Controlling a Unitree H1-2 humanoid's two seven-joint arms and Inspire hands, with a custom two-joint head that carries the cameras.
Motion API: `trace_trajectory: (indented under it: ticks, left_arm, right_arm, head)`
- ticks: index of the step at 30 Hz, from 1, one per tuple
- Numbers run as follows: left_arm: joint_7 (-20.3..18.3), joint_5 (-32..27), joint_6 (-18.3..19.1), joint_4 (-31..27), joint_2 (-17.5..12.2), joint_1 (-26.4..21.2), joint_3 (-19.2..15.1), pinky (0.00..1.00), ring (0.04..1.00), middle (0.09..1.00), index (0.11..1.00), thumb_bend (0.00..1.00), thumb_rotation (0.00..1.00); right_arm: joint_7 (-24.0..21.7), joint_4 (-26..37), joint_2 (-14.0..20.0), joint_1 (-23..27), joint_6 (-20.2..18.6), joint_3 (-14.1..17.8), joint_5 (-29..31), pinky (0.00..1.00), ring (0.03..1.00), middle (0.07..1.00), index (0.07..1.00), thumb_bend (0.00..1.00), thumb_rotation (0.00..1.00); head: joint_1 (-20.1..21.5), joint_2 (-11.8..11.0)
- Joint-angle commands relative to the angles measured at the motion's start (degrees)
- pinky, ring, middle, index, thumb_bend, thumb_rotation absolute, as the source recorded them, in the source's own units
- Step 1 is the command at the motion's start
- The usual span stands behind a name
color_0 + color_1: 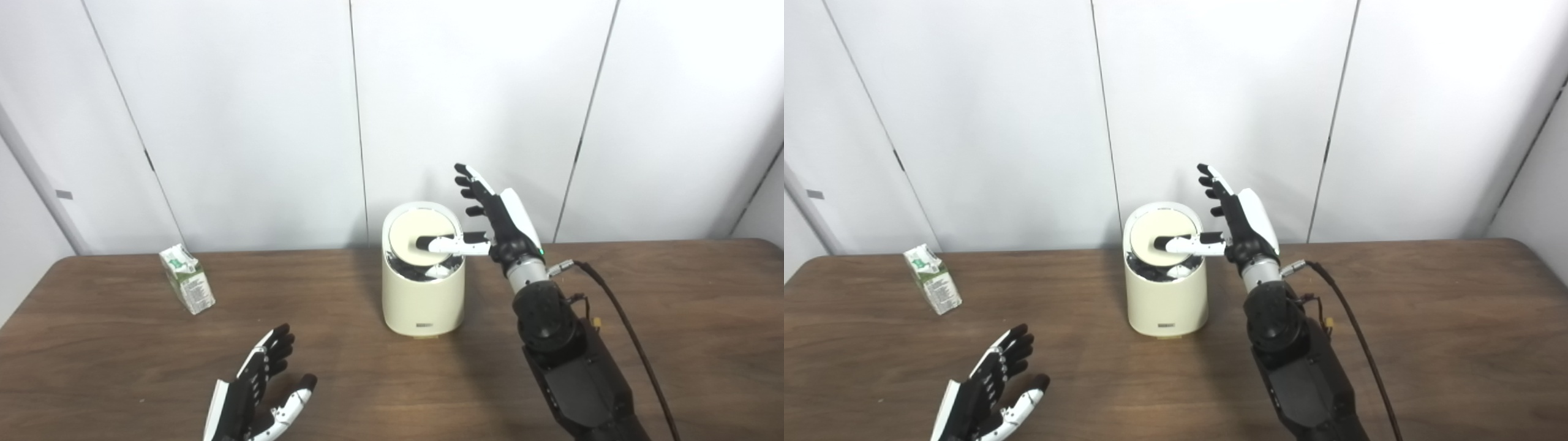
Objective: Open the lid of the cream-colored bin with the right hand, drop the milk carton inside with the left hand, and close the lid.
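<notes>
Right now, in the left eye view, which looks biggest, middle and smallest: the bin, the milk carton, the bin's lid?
1. Cream-colored bin, clearly largest.
2. Bin's lid.
3. Milk carton, looks slightly smaller than the lid; it's close.

The right hand (499,223) is held out over the table on a roughly level forearm, palm turned toward the left, fingers (470,184) spread and pointing forward, thumb stretched out sideways. It grips nothing. The left hand (260,392) hovers low near the bottom edge, palm facing inward, fingers apart and angled up, thumb splayed to the side, holding nothing
</notes>
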State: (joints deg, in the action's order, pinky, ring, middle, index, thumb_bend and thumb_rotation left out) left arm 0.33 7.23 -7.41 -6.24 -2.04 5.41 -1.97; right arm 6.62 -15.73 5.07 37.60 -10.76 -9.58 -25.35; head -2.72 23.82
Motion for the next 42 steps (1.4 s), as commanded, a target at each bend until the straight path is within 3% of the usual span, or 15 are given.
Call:
trace_trajectory:
  ticks: [1, 12, 26, 36, 42]
  left_arm:
    - [0.44, -0.14, 0.04, 2.00, 0.90, 2.41, 0.89, 0.87, 0.876, 0.871, 0.916, 0.52, 0.25]
    - [0.53, -0.35, 0.03, 1.80, 0.98, 2.64, 0.75, 0.87, 0.874, 0.869, 0.916, 0.54, 0.26]
    - [0.48, -0.17, -0.93, 1.90, 0.62, 2.75, 0.76, 0.86, 0.870, 0.871, 0.912, 0.52, 0.25]
    - [0.47, 0.22, -1.15, 1.77, 0.40, 2.80, 0.84, 0.85, 0.869, 0.869, 0.910, 0.51, 0.22]
    - [0.44, 0.36, -0.84, 1.70, 0.24, 2.77, 0.90, 0.85, 0.871, 0.869, 0.908, 0.53, 0.26]
  right_arm:
    - [0.99, 1.26, 0.42, 2.92, 2.89, -0.48, -0.97, 0.75, 0.870, 0.896, 0.936, 0.89, 0.32]
    - [0.61, 1.27, 0.86, 1.54, 3.51, -1.86, -2.48, 0.81, 0.901, 0.919, 0.945, 0.86, 0.27]
    - [1.17, 2.02, 0.42, 0.71, 5.05, -1.38, -1.92, 0.81, 0.898, 0.915, 0.933, 0.85, 0.24]
    - [1.30, 2.18, -0.14, 0.53, 4.34, -0.16, -0.79, 0.77, 0.872, 0.894, 0.911, 0.82, 0.28]
    - [1.49, 2.04, -0.82, 0.00, 4.16, 1.11, 0.60, 0.76, 0.872, 0.893, 0.905, 0.79, 0.30]
  head:
    - [-0.02, 0.05]
    - [0.07, 0.21]
    - [0.23, 0.22]
    - [0.28, 0.36]
    - [0.42, 0.37]
